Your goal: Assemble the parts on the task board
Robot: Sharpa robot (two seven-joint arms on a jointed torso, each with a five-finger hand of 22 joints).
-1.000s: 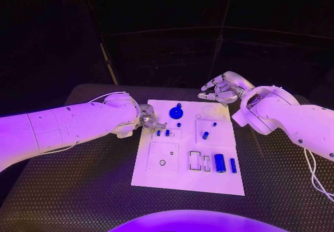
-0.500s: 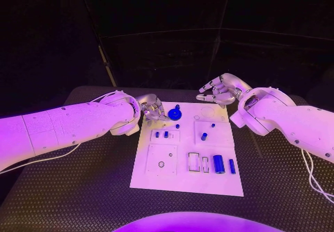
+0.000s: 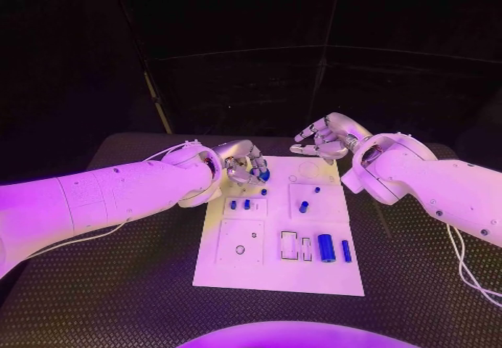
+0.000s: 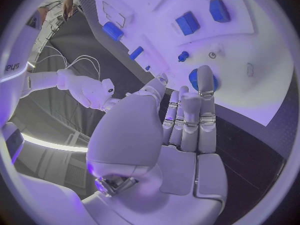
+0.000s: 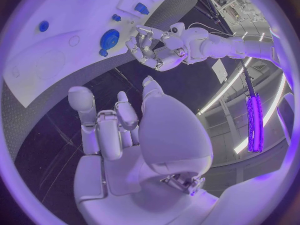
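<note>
Left hand (image 4: 181,130), silver, many-fingered, seen from behind: fingers (image 4: 206,102) extended close together, nothing between them, fingertips reaching over the edge of the white flat task board (image 4: 262,70). Round blue disc part (image 4: 195,79) on the board, just past the fingertips and partly hidden by them; contact cannot be told. Small blue peg (image 4: 182,56) stands near the disc. Further along the board: two blocky blue parts (image 4: 187,23) side by side, a blue cylinder part (image 4: 113,30) and a short blue bar part (image 4: 136,53). Black textured bench (image 4: 262,155) beside the board. The other arm's silver right hand (image 4: 94,91) off the board's edge, fingers loosely curled.
</note>
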